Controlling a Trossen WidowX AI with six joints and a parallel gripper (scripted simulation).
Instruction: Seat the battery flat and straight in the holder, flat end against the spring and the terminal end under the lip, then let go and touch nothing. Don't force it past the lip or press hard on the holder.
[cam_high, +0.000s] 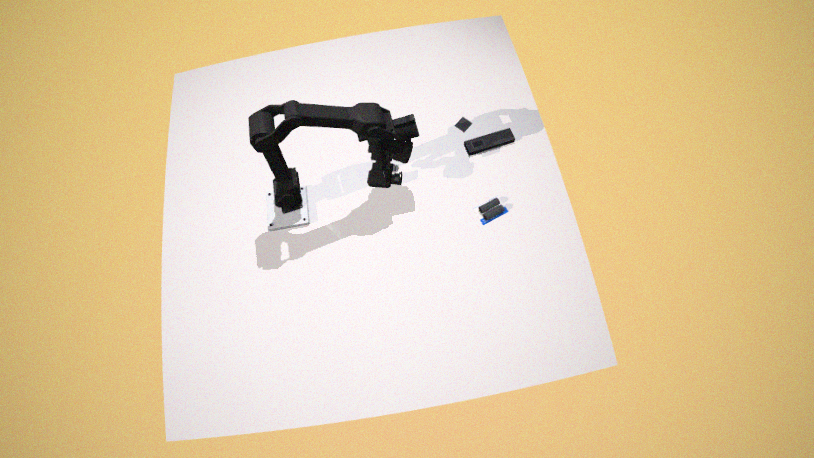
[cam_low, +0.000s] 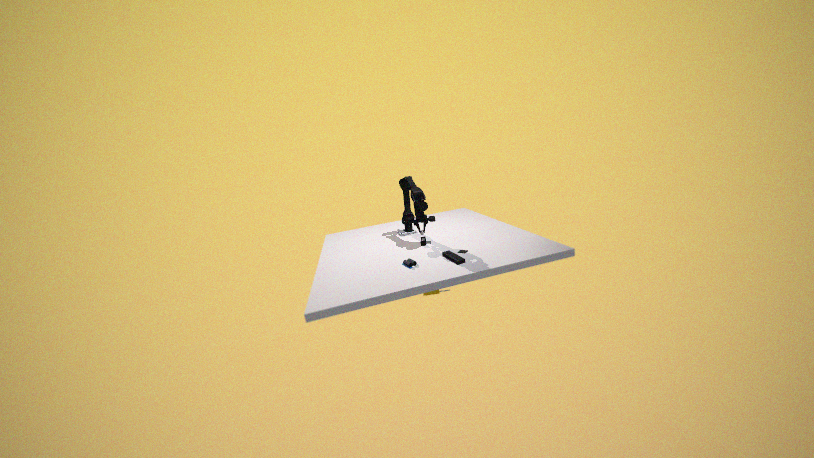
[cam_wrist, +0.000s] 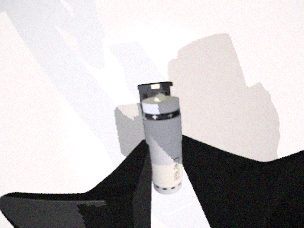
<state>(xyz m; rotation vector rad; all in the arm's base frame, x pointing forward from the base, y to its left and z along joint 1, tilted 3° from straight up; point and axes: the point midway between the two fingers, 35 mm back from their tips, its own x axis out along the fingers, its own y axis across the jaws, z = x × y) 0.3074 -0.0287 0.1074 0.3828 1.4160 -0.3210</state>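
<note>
— Gripper (cam_wrist: 163, 196) clamped on the battery (cam_wrist: 162, 142), above white table (cam_high: 352, 319), just over holder (cam_high: 489, 140); little room between.
— Wrist view alone shows battery; top view shows the holder right at the gripper, mostly hidden.

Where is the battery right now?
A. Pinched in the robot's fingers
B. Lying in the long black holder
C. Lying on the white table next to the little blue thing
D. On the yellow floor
A: the wrist view shows the grey battery pinched in the gripper, and the top view shows the holder right at the gripper, mostly hidden.
</note>
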